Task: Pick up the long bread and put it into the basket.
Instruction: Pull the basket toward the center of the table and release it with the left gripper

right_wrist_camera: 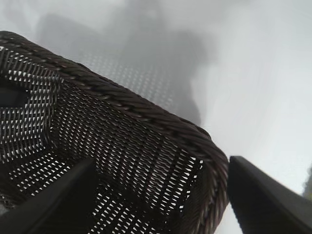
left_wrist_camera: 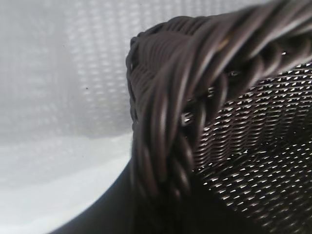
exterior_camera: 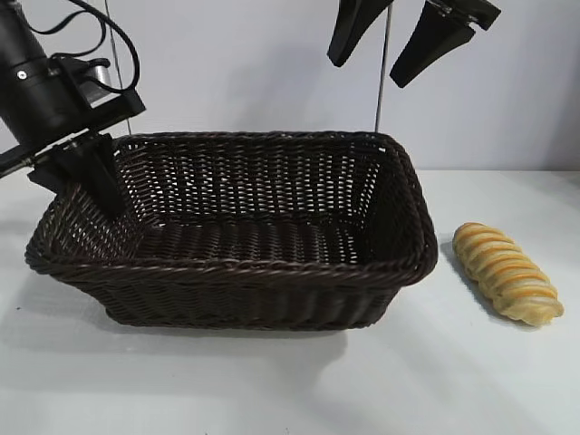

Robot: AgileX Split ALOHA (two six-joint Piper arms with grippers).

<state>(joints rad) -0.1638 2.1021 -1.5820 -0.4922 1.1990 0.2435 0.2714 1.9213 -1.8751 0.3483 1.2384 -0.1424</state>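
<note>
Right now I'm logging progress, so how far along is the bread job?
Nothing is done yet: the bread lies on the table to the right of the basket, untouched. In hand: the left tool, nearly shut, sits at the basket's left rim, holding it; the right tool hangs open above the basket's far right corner. Left: grasp the bread, lift it, drop it in.

The long bread (exterior_camera: 507, 273) lies on the table (exterior_camera: 272, 381) just right of the basket (exterior_camera: 236, 272).
</note>
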